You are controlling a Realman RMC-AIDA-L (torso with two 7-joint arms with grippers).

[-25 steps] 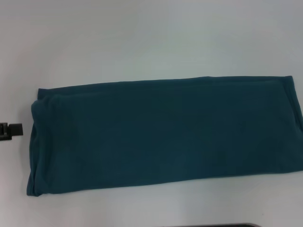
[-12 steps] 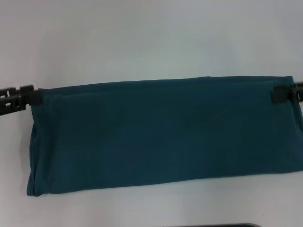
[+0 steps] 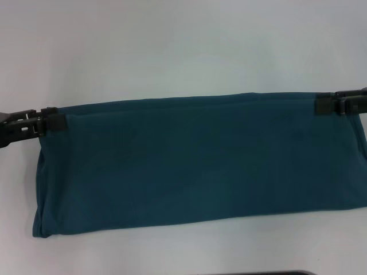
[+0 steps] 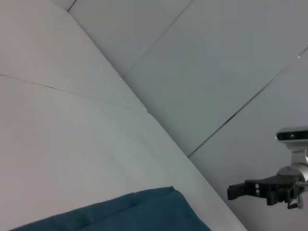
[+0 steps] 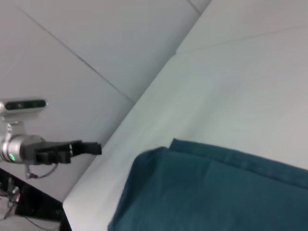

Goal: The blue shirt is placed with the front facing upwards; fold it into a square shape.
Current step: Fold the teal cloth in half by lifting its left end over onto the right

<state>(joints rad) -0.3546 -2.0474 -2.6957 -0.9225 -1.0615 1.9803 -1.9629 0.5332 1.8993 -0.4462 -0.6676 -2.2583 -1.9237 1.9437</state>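
Note:
The blue shirt point(image 3: 195, 160) lies folded into a long band across the white table; no lettering or collar shows. My left gripper point(image 3: 55, 122) is at the band's far left corner, and my right gripper point(image 3: 322, 105) is at its far right corner. Each shows a single dark tip though the fingers are apart. In the right wrist view the left gripper point(image 5: 94, 148) stands a little off the shirt's end point(image 5: 216, 192). In the left wrist view the right gripper point(image 4: 233, 192) likewise stands apart from the shirt point(image 4: 134, 214). Whether they touch the cloth I cannot tell.
The white table point(image 3: 183, 51) stretches beyond the shirt on the far side. The shirt's right end runs to the picture's edge. A dark strip point(image 3: 258, 273) shows at the near edge of the head view.
The right gripper has come into view, and both grippers have moved inward onto the band's far corners. The crumpled left end of the shirt lies as before.

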